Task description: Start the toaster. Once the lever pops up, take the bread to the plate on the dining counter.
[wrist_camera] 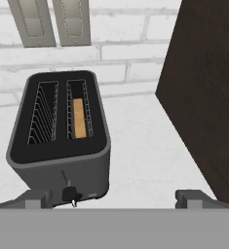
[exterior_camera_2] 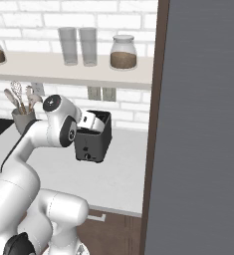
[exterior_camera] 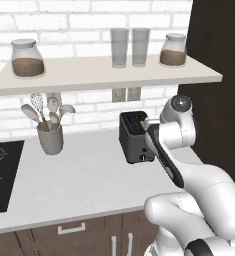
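no writing can be read on the toaster (wrist_camera: pixel 60 141), which stands at centre left of the hand view on the white desk (wrist_camera: pixel 140 141), bare surface to its right up to the dark panel (wrist_camera: pixel 203 92); bread (wrist_camera: pixel 79 118) sits in its right slot; end effector (wrist_camera: pixel 116 198) wide open, holding nothing, raised before the toaster's narrow face
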Controlling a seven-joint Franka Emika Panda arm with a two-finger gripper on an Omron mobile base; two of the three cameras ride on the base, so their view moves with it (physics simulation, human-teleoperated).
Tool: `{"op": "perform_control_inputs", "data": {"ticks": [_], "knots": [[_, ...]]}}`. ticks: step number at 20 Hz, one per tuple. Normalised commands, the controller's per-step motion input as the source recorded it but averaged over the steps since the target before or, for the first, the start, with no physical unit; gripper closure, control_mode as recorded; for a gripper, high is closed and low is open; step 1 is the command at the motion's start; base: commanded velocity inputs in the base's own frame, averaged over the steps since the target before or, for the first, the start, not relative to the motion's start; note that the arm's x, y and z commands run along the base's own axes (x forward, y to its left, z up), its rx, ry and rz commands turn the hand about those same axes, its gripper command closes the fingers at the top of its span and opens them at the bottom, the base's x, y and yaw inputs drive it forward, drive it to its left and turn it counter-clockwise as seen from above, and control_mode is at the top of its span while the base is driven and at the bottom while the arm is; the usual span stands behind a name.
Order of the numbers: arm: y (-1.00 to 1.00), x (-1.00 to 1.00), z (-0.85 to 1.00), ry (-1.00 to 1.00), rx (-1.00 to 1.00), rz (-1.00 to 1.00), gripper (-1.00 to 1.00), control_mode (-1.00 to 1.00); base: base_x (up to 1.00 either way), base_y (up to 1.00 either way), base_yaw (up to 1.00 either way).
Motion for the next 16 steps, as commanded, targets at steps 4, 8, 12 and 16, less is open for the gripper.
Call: {"op": "perform_control_inputs", "data": {"ticks": [4,8,12,16], "knots": [[0.00,0.00,0.00,0.00,0.00,0.00,-1.00,-1.00,0.00,0.00,0.00],[0.00,0.00,0.00,0.00,0.00,0.00,-1.00,-1.00,0.00,0.00,0.00],[0.00,0.00,0.00,0.00,0.00,0.00,-1.00,-1.00,0.00,0.00,0.00],[0.00,0.00,0.00,0.00,0.00,0.00,-1.00,-1.00,0.00,0.00,0.00]]}}
